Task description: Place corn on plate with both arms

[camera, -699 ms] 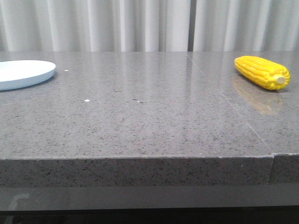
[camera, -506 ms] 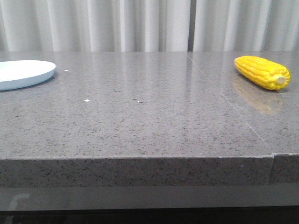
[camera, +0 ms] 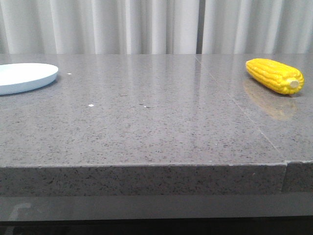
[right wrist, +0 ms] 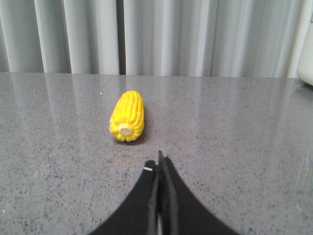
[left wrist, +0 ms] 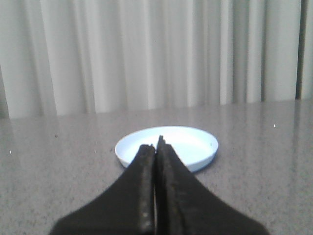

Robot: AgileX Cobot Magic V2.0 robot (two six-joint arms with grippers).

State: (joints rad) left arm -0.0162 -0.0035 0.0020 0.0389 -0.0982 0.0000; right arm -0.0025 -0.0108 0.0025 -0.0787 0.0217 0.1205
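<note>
Bright yellow corn [camera: 274, 75] with rows of kernels, pale stub end. Pale blue-white plate [camera: 24, 77]. Speckled grey table [camera: 146, 127]. Black hands, left hand [left wrist: 156, 147] and right hand [right wrist: 160, 164].

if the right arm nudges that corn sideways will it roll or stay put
The corn would probably roll: it is rounded and lies on its side on the glossy table. Its taper suggests it would curve rather than run straight. It looks stiff, and the ridged kernel rows may help the fingers grip.

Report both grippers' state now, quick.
Left gripper: shut, holding nothing; the plate lies beyond its tips.
Right gripper: shut, holding nothing; the corn lies ahead on the table, untouched.
</note>
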